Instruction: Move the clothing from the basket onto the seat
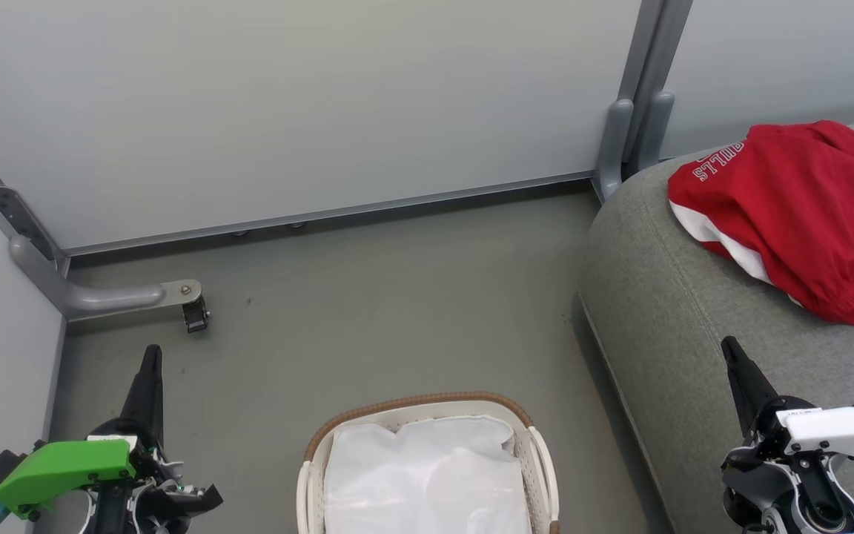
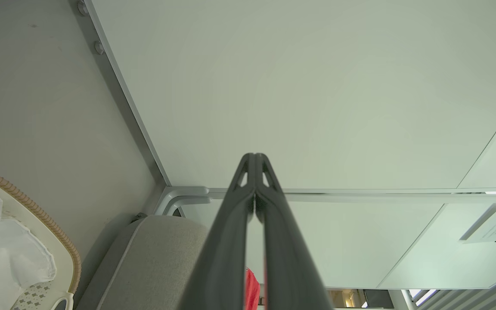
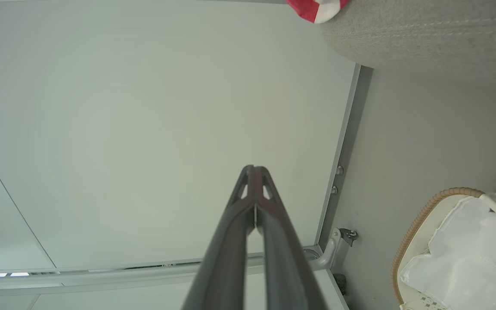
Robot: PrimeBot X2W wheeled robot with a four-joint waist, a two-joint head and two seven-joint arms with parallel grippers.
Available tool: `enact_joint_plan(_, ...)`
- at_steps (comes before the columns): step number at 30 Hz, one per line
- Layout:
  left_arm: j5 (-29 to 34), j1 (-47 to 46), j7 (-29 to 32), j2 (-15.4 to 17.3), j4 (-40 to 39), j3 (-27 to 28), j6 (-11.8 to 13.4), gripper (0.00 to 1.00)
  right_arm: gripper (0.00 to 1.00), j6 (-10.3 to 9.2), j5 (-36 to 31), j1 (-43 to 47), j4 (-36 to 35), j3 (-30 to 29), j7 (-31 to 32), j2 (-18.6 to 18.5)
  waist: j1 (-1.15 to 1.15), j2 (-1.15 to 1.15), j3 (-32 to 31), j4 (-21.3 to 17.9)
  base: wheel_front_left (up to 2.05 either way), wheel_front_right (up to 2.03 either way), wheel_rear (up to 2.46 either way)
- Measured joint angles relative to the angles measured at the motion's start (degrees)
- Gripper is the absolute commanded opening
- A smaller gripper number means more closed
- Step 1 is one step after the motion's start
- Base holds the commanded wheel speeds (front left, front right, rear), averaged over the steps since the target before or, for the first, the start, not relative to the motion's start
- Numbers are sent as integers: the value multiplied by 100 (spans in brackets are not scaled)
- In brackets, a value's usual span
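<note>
The red clothing [image 1: 805, 208] with white lettering and a white panel lies crumpled on the grey seat [image 1: 664, 311] at the right; a red and white edge of the clothing [image 3: 317, 8] peeks in at the top of the right wrist view. The white basket [image 1: 531, 445] with its brown rim stands on the floor at bottom centre, with just the white liner cloth [image 1: 427, 475] inside. My left gripper [image 1: 151, 352] is shut and empty at the lower left, beside the basket. My right gripper [image 1: 728, 345] is shut and empty over the seat's front part.
Pale partition walls [image 1: 308, 104] close the back and left. A grey bracket foot with a small caster [image 1: 195, 315] sits on the floor at the left. Bare grey floor [image 1: 397, 311] lies between the basket, the walls and the seat.
</note>
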Motion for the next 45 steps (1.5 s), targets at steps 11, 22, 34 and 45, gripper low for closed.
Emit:
enact_joint_plan(11,0,0,0,0,0,0,0,0,0,0,1,0,0,0,0,0,0,0,0,0,0,0,0)
enact_joint_plan(22,0,0,0,0,-1,0,0,0,0,0,1,0,-1,0,0,0,0,0,0,0,0,0,0)
enact_joint_plan(34,0,0,0,0,-1,0,0,0,0,0,1,-1,-1,0,0,0,0,0,0,0,0,0,0)
enact_joint_plan(45,0,0,0,0,-1,0,0,0,0,0,1,-1,-1,0,0,0,0,0,0,0,0,0,0)
